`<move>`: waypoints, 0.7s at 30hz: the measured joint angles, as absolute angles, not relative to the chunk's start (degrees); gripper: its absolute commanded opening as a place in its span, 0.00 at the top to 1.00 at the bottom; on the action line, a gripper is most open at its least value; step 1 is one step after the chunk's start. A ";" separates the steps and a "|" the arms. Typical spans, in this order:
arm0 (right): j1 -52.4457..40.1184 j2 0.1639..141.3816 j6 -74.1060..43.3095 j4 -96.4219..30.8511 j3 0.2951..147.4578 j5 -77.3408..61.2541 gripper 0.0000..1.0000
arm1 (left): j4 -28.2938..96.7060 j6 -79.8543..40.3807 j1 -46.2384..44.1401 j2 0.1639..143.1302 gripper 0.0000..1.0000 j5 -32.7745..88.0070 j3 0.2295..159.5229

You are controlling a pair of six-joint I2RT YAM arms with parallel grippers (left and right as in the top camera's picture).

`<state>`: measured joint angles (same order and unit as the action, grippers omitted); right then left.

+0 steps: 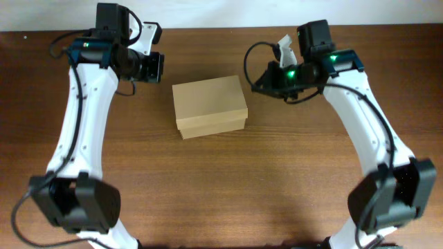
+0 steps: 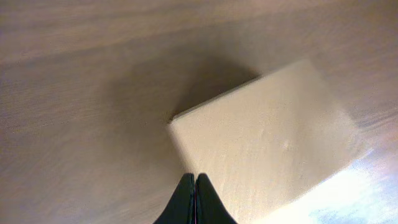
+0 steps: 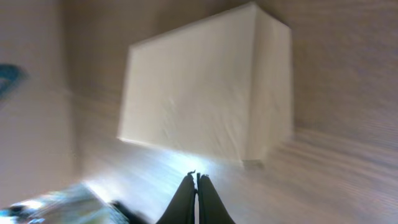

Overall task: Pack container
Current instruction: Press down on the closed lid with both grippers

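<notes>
The container (image 1: 210,106) is a tan cardboard box with its lift-off lid on, lying in the middle of the wooden table. It also shows in the left wrist view (image 2: 267,140) and, blurred, in the right wrist view (image 3: 199,93). My left gripper (image 1: 158,67) is shut and empty, above the table just left of the box's far left corner; its fingertips (image 2: 194,180) hover near that corner. My right gripper (image 1: 259,81) is shut and empty, right of the box's far right corner; its fingertips (image 3: 196,177) are close beside the box.
The wooden table (image 1: 277,173) stretches around the box. A pale wall or surface (image 1: 221,12) runs along the table's far edge. Both arm bases (image 1: 76,204) (image 1: 391,197) stand at the front corners.
</notes>
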<state>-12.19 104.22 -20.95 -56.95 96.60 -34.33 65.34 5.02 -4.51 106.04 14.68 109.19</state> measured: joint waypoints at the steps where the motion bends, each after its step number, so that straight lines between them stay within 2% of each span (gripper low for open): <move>1: -13.26 103.57 -20.27 -58.13 96.64 -32.21 0.96 | 66.39 5.10 -5.13 105.34 0.98 13.13 109.23; 9: -21.28 103.68 -17.74 -60.49 96.66 -20.01 0.96 | 64.05 5.17 -9.02 104.99 0.98 9.19 100.86; 15: -21.78 104.18 -17.45 -60.51 96.66 -16.49 0.96 | 58.19 5.17 -11.20 105.08 0.98 9.85 91.02; 21: -21.80 106.89 -17.32 -59.22 96.66 -15.22 0.96 | 56.03 5.17 -13.08 105.23 0.98 10.26 89.06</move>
<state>-21.80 106.89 -17.32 -59.22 96.66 -15.22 56.03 5.17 -13.08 105.23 10.26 89.06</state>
